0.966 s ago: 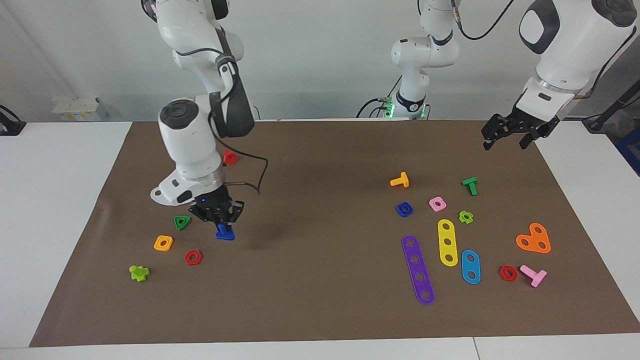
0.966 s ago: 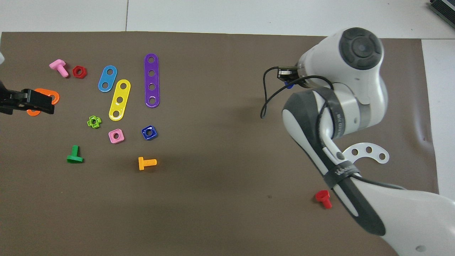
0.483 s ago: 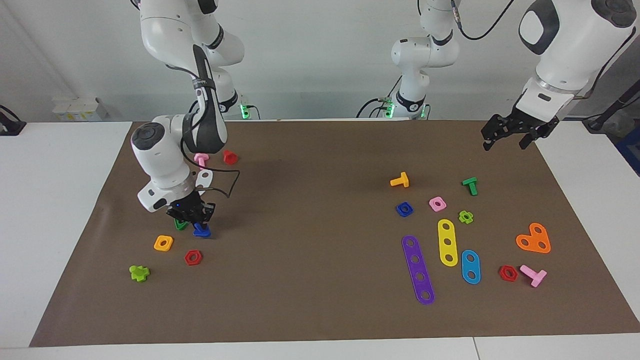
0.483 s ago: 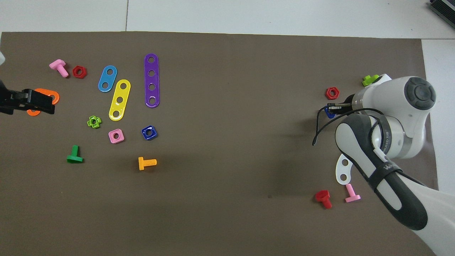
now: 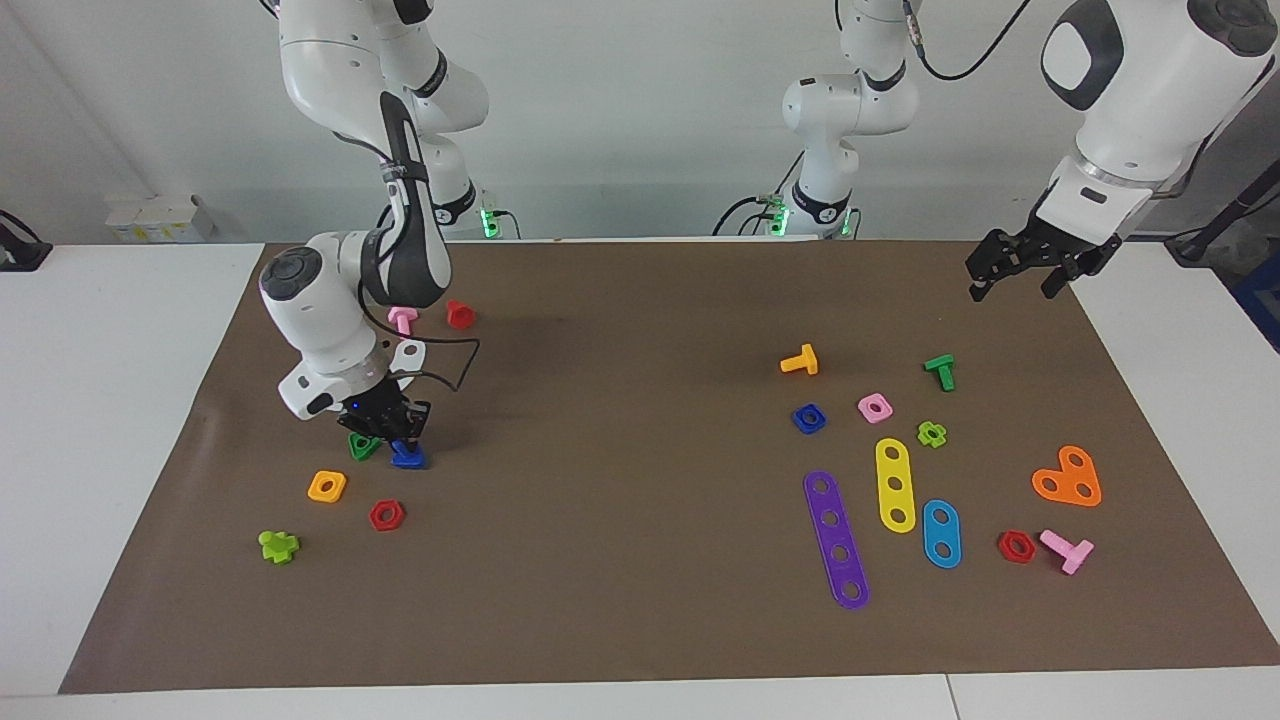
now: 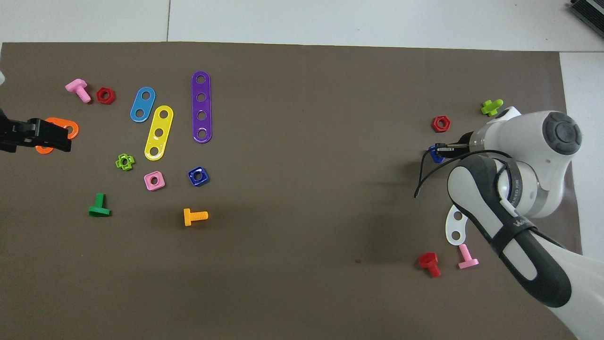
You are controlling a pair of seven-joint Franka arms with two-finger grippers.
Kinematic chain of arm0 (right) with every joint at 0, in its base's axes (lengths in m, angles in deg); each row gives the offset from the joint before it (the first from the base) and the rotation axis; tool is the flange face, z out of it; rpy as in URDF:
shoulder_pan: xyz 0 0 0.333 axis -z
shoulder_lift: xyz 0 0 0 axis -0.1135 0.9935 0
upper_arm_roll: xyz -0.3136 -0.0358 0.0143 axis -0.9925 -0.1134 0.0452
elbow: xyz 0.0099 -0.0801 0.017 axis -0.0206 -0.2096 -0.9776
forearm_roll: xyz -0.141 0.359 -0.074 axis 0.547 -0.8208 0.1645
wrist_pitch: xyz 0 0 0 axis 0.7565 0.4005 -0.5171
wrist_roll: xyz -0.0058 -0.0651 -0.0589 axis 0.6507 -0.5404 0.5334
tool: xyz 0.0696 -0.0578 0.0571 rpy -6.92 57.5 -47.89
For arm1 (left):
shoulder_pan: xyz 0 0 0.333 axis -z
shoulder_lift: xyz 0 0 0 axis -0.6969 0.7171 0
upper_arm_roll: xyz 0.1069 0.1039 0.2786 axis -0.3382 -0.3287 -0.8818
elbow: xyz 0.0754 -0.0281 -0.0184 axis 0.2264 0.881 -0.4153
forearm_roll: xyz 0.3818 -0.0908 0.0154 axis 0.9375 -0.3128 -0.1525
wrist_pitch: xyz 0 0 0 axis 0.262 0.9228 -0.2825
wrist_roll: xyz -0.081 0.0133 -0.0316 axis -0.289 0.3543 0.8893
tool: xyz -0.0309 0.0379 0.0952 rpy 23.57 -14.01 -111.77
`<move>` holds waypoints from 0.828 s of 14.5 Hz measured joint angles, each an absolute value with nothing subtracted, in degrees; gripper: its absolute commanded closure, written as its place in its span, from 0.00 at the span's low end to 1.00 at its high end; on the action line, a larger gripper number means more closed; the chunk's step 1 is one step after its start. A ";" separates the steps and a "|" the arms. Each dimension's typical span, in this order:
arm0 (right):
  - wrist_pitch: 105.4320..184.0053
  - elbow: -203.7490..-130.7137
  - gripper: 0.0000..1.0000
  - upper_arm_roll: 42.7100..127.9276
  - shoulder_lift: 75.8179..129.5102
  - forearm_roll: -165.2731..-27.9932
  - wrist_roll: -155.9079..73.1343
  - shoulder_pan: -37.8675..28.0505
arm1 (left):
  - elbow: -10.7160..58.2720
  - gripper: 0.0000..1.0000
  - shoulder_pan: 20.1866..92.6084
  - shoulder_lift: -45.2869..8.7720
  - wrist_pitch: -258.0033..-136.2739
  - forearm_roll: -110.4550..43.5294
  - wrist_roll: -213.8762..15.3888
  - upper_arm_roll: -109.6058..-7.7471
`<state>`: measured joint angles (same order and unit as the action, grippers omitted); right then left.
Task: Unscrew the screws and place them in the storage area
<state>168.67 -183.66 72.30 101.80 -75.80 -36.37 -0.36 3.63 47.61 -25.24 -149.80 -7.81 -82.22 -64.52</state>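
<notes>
The blue screw (image 5: 407, 456) hangs head down at the tips of my right gripper (image 5: 392, 434), low at the mat, beside the green triangular nut (image 5: 361, 447). The gripper is shut on its shaft. In the overhead view the screw (image 6: 434, 155) shows just past the gripper (image 6: 447, 149). Around it is the storage area, with an orange square nut (image 5: 327, 486), a red hexagonal nut (image 5: 386, 514) and a white curved strip (image 6: 454, 226), partly under the arm. My left gripper (image 5: 1012, 282) waits open and empty in the air over the orange heart plate (image 6: 71, 127).
A lime cross piece (image 5: 278, 546), a pink screw (image 5: 402, 319) and a red screw (image 5: 460, 314) lie near the storage area. Toward the left arm's end lie purple (image 5: 836, 540), yellow (image 5: 895, 484) and blue (image 5: 941, 533) bars, a blue square nut (image 5: 808, 418) and other screws and nuts.
My right arm has swung toward its own end of the table with the blue screw and lowered it beside the green triangular nut. The left arm has not moved.
</notes>
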 measured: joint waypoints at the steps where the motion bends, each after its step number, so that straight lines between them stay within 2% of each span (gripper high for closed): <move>1: 169.38 -184.16 0.00 72.31 101.80 -75.80 -36.43 -0.36 | 3.63 0.00 47.60 -25.24 -149.85 -7.67 -82.22 -64.58; 4: 170.09 -183.20 0.00 72.31 101.49 -75.80 -36.49 -0.40 | 3.63 0.00 47.60 -25.25 -150.41 -7.49 -82.22 -64.64; 6: 166.28 -179.55 0.00 72.19 100.42 -75.05 -36.54 -0.40 | 3.63 0.00 47.60 -25.24 -150.60 -7.49 -82.22 -64.64; 10: 143.79 -165.49 0.00 71.08 96.56 -68.72 -31.48 0.48 | 3.95 0.00 47.64 -25.25 -150.71 -7.49 -82.22 -64.49; 12: 134.61 -160.68 0.00 71.03 93.65 -68.50 -28.74 0.66 | 4.02 0.00 47.69 -25.25 -150.71 -7.49 -82.22 -64.39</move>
<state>134.61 -160.68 71.03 93.65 -68.50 -28.74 0.66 4.02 47.69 -25.25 -150.71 -7.49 -82.22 -64.39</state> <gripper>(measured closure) 0.000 0.000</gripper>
